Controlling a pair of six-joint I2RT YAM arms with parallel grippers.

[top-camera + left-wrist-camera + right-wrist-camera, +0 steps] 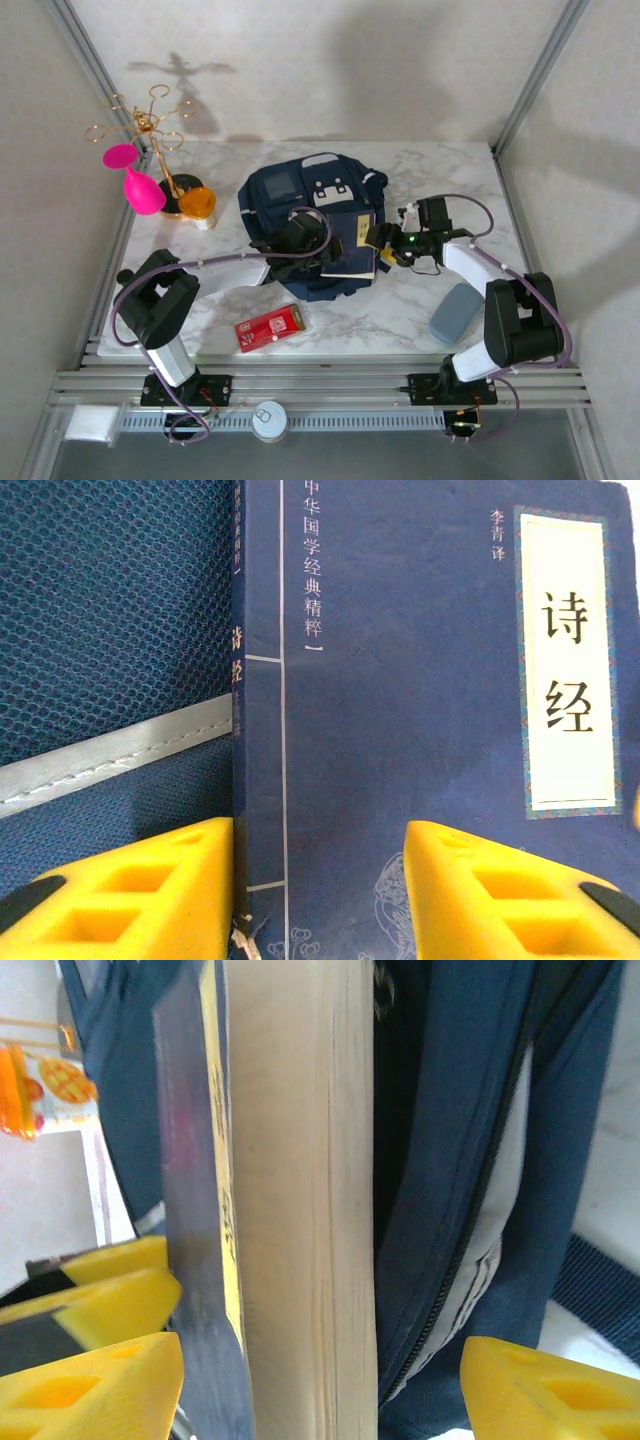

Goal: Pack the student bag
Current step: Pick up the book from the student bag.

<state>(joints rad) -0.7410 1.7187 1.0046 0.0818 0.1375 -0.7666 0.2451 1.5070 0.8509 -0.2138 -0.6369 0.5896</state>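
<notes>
Marble table (400, 310), bit cluttered

Student bag (300, 190) in the middle, red packet (269, 327) up front, grey pouch (456, 312) right, gold rack (158, 130) back-left.

right gripper (320, 1385): jaws apart, astride book (300, 1200) | book: page edge toward camera, perhaps inside student bag (450, 1160) opening

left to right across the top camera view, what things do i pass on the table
pink object → orange round thing → student bag → grey-blue case
</notes>
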